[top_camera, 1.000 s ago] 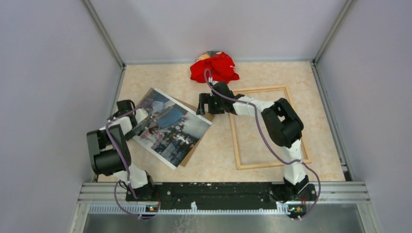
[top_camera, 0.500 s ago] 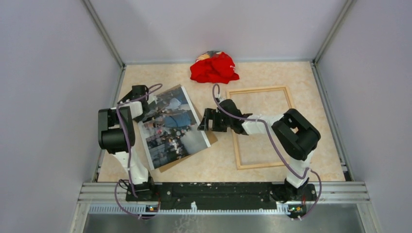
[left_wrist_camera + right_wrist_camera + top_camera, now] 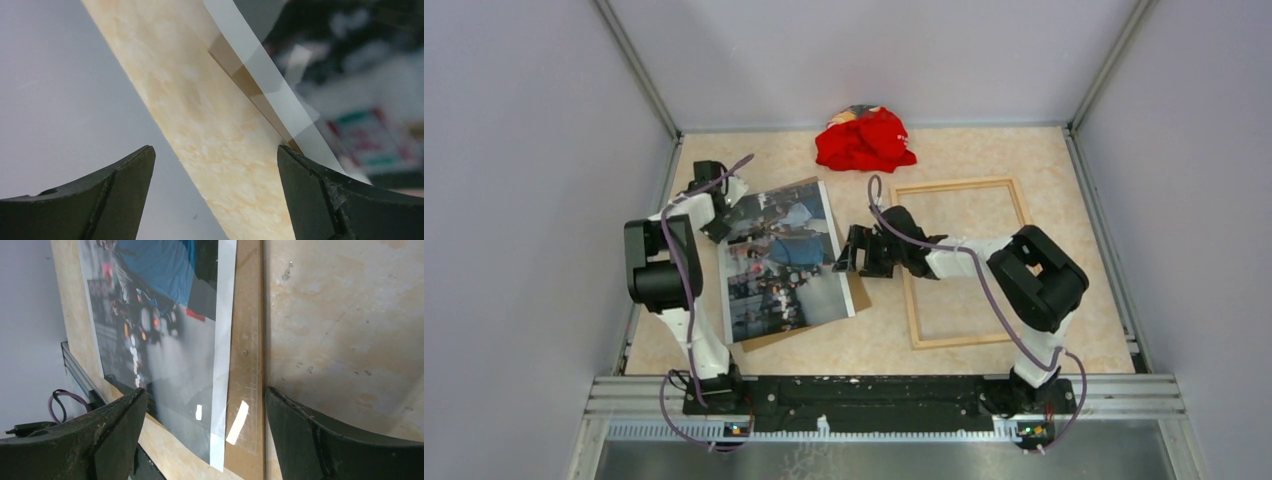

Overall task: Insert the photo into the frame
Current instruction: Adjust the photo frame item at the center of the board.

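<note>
Bench [image 3: 754,160]: carrying all items.
Frame [image 3: 954,184]: lying flat at right, holding nothing.
Photo [image 3: 784,265]: lying left of the frame on a brown backing board [image 3: 861,292].
Left gripper [image 3: 215,155], right gripper [image 3: 205,395]: fingers spread, pinching nothing, flanking the print.
Risk: fingers catching the board too, or creasing the glossy sheet.

photo [image 3: 782,262] on backing board [image 3: 248,340] at left, frame [image 3: 959,341] right, cloth [image 3: 864,140] behind

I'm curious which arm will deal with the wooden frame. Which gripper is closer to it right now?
The right. The right gripper hovers just left of the frame, by the right edge of the photo. The left gripper sits across the photo, at its far left corner.
</note>
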